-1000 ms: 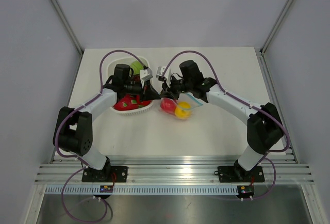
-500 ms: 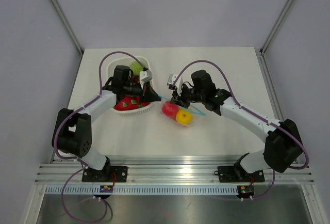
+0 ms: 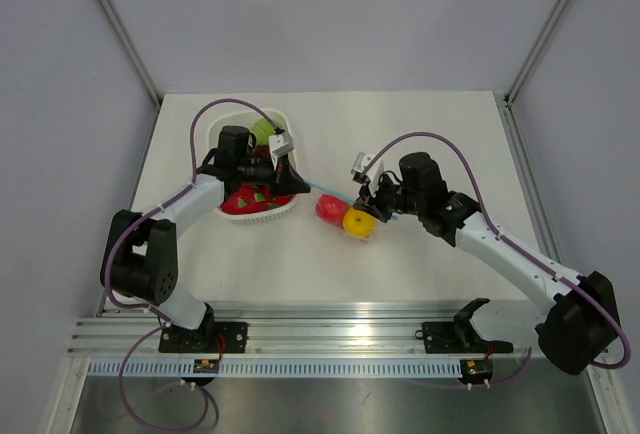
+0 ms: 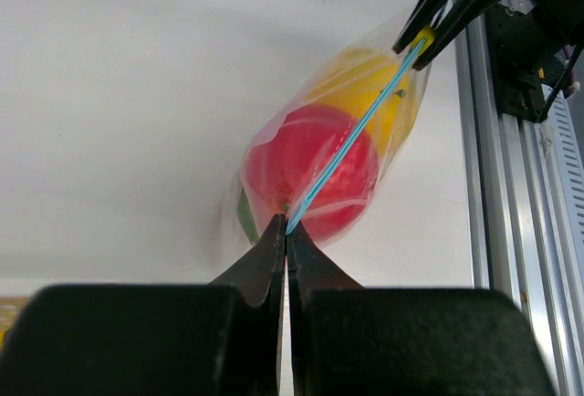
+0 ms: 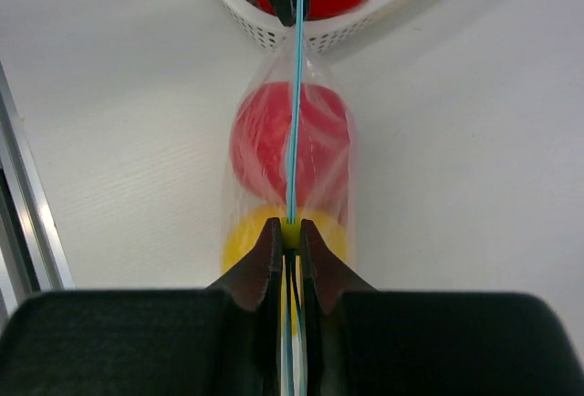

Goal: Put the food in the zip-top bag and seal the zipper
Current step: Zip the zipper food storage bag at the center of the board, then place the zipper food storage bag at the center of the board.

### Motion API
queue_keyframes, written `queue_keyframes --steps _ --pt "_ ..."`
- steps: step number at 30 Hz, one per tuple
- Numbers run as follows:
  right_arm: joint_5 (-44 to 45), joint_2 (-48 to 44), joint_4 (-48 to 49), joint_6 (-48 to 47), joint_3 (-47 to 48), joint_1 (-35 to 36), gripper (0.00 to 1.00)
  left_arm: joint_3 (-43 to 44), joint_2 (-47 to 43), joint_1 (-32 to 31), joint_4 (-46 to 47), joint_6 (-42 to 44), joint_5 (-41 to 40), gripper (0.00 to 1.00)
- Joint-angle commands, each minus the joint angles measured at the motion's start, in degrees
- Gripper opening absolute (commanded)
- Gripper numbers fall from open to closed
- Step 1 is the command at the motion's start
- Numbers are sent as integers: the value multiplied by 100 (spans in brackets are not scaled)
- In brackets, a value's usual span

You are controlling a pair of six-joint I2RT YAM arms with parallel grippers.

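We see a white table (image 3: 430, 134) closed in by pale grey walls, with an aluminium rail (image 3: 340, 334) along its near edge. Both arms reach in over it toward the middle.

The white slotted basket (image 3: 266, 217) sits at the back left, holding red, green and yellow toy pieces, and the left arm lies across it. Just to its right, the zip-top bag (image 3: 372, 235) is stretched between the two grippers. We cannot tell whether its underside rests on the table.

Two pieces of food fill the clear pouch, touching each other. The red fruit (image 5: 265, 140) lies toward the basket and the yellow fruit (image 5: 239, 243) toward the right arm.

Above them the zipper (image 4: 351, 136) runs as one taut, straight teal line from gripper to gripper. The left gripper (image 4: 286, 230) has its jaws pressed together on the end of the strip over the red fruit, beside the basket rim. The right gripper (image 5: 289, 229) pinches the strip above the yellow fruit, with its fingers closed onto it. We cannot make out whether the strip between them is sealed.
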Motion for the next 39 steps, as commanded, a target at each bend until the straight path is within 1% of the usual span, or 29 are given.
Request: queue_keyframes --steps 1,8,11,17,22,26,29,33,35,36,37,38,39 --pt "354 -648 -271 273 -221 -123 0 160 -162 232 520 -241 -603 0" --pt "741 -1369 -386 563 -775 -202 0 293 -136 259 978 -733 -1096 0" --pt "960 -1790 -421 844 -986 -220 0 293 -127 285 1207 -891 -1341 0" --pt "1321 -2441 -719 1354 -1259 -220 0 319 -110 329 1374 -1024 -1526 0" --pt "1453 -2645 -746 1460 -1312 -220 0 450 13 329 1418 -1129 -1501 0" --pt "1453 -2365 -448 1478 -1224 -220 0 609 162 320 1428 -1392 -1308 0" --pt "1725 -2022 -307 1399 -1057 -220 0 758 286 224 1498 -1674 -1228 0" --pt "2426 -1556 35 1118 -645 -255 0 951 382 39 1480 -1674 -1447 0" --pt "2499 -1134 228 864 -381 -351 0 1170 435 30 1506 -1858 -1587 0" --pt "2673 -950 264 784 -67 -526 0 1285 453 30 1437 -1937 -1658 0" --pt "2701 -644 343 740 102 -632 0 1416 470 30 1105 -2086 -1833 0" --pt "2710 -493 396 687 251 -729 0 1740 488 30 911 -2079 -1904 0" --pt "2710 -378 457 678 505 -834 0 1865 488 30 709 -2078 -1992 0"
